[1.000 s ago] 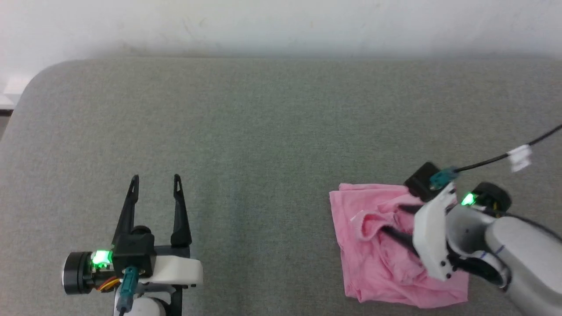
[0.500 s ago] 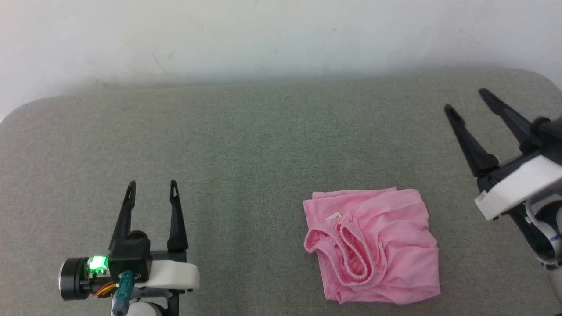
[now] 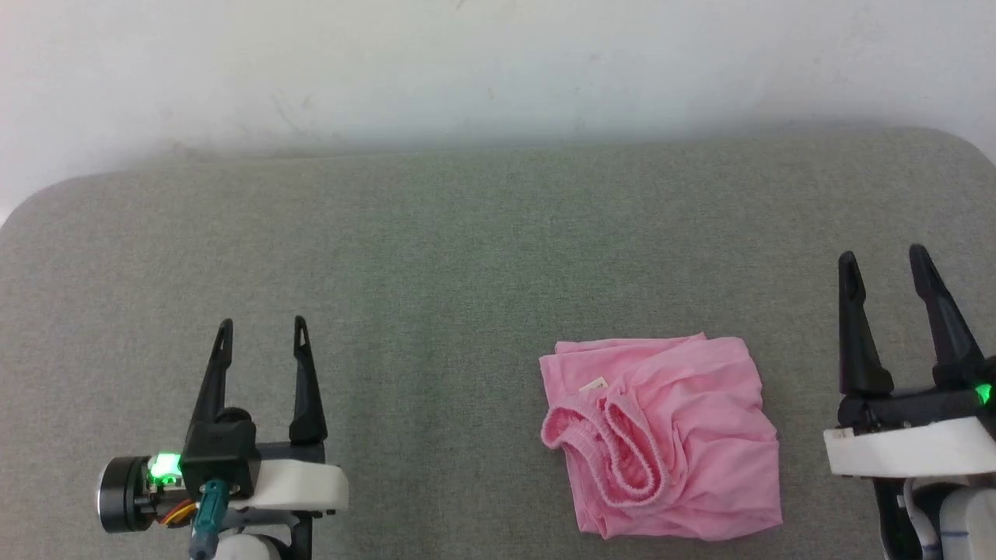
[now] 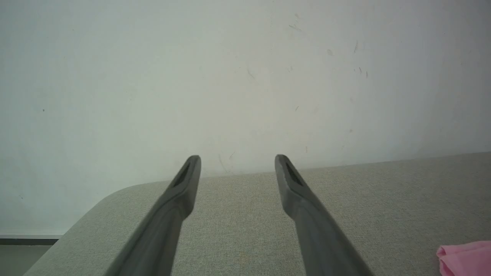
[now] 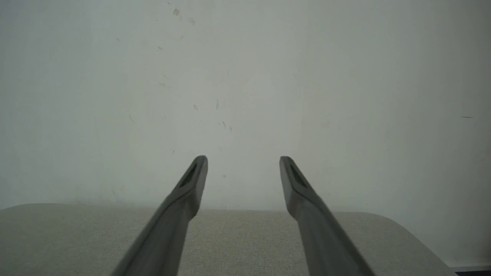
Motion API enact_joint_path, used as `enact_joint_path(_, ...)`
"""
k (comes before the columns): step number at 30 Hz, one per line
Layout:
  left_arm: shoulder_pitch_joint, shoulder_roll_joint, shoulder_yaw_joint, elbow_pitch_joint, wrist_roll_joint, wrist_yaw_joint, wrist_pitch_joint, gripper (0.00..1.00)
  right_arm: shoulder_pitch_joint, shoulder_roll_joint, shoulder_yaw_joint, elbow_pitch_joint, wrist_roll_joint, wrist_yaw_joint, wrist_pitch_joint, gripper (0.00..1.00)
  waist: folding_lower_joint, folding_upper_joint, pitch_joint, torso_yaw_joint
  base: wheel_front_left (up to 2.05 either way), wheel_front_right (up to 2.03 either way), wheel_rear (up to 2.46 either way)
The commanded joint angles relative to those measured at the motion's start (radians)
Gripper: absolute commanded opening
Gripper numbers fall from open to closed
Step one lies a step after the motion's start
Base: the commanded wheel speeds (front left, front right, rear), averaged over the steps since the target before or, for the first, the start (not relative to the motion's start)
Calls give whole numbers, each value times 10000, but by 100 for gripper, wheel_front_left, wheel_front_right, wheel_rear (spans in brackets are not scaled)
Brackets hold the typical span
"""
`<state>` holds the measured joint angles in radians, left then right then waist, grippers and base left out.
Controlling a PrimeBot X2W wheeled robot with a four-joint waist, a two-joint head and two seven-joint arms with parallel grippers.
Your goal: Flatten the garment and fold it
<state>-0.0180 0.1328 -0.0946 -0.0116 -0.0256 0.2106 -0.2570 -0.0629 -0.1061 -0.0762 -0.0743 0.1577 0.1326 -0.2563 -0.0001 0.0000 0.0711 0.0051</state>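
Note:
The garment [image 3: 661, 435], bright pink shorts, lies bunched and folded over on the grey cushion at the lower right of the head view. Its gathered waistband [image 3: 615, 447] curls on top, with a small white label [image 3: 593, 384] beside it. A pink corner of the garment [image 4: 464, 257] shows at the lower right of the left wrist view. My left gripper [image 3: 261, 333] rests open at the lower left, far from the cloth. To the right of the garment, my right gripper [image 3: 883, 264] stands open and apart from it, nothing between its fingers.
The grey cushioned surface [image 3: 436, 280] has rounded back corners and ends at a pale wall [image 3: 498, 62]. Its left edge [image 4: 69, 234] drops to a floor strip. The right edge [image 5: 425, 237] shows in the right wrist view.
My right gripper has lifted off the garment and swung out to its right, settling higher up with fingers pointing away. The garment lies free. The head camera has also shifted.

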Motion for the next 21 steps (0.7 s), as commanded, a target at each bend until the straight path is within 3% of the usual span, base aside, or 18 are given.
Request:
enact_joint_path(1, 139, -29, 74, -39, 15, -74, -47, 100, 218, 155, -127, -215, -77, -19, -50, 100, 1, 0, 9, 16, 0, 0, 0)
enact_joint_path(7, 244, -43, 157, -79, 42, -117, -47, 100, -203, 208, -541, -933, -60, -19, -53, 100, 1, 0, -3, 11, 0, 0, 0)
enact_joint_path(11, 249, -62, 172, -103, 67, -145, -47, 100, -1100, -741, -459, -735, 137, -19, 155, 100, 1, 0, 6, 51, 0, 0, 0)
enact_joint_path(13, 260, -79, 172, -104, 76, -152, -47, 100, -1486, -1495, 89, -413, 328, -19, 1116, 100, 1, 0, 3, 76, 0, 0, 0)
enact_joint_path(14, 260, -79, 172, -104, 76, -152, -47, 100, -1486, -1495, 89, -413, 328, -19, 1116, 100, 1, 0, 3, 76, 0, 0, 0)
enact_joint_path(21, 257, -160, 104, -125, 99, -195, -47, 100, -2643, -3921, 2366, 676, 2522, -19, 6156, 100, 1, 0, 166, 266, 0, 0, 0)
